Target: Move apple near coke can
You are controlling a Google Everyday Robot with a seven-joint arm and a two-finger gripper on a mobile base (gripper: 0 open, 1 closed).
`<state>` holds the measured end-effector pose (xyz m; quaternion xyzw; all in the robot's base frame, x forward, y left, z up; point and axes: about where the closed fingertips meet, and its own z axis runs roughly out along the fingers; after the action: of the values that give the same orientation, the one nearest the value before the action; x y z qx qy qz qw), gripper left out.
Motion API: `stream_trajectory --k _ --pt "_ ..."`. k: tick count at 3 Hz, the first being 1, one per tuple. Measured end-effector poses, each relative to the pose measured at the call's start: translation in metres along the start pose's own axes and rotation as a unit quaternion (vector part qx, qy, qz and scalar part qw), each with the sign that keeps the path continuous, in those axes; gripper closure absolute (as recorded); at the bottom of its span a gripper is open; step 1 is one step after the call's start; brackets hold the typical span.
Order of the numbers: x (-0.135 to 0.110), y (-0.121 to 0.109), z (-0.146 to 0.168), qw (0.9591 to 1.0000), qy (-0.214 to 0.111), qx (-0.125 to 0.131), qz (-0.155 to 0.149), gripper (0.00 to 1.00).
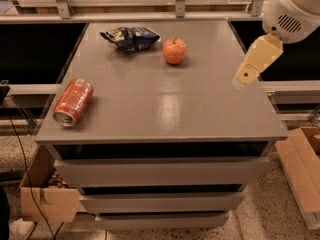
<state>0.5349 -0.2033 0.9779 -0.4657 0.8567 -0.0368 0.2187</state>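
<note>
The apple (174,51) is small, round and orange-red, and stands upright at the back middle of the grey tabletop (165,104). The coke can (73,102) is orange-red with a silver top and lies on its side near the table's front left edge. My gripper (248,73) hangs above the right side of the table, right of the apple and a little nearer the front, apart from it and far from the can. It holds nothing that I can see.
A dark blue snack bag (131,37) lies just left of the apple at the back. The table has drawers below. Cardboard boxes stand on the floor at lower left (47,199) and lower right (302,171). A metal rail (150,1) runs behind the table.
</note>
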Motion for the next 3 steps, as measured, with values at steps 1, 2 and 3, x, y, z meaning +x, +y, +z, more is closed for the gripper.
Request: stream_trajectory --k 1,2,3 --pt "-0.009 -0.004 0.003 0.9997 -0.012 0.008 0.021 0.0" --pt "-0.042 -0.013 0.019 0.9988 -0.031 0.003 0.038 0.0" --pt "-0.097 -0.025 0.042 0.9974 -0.053 -0.013 0.047 0.0"
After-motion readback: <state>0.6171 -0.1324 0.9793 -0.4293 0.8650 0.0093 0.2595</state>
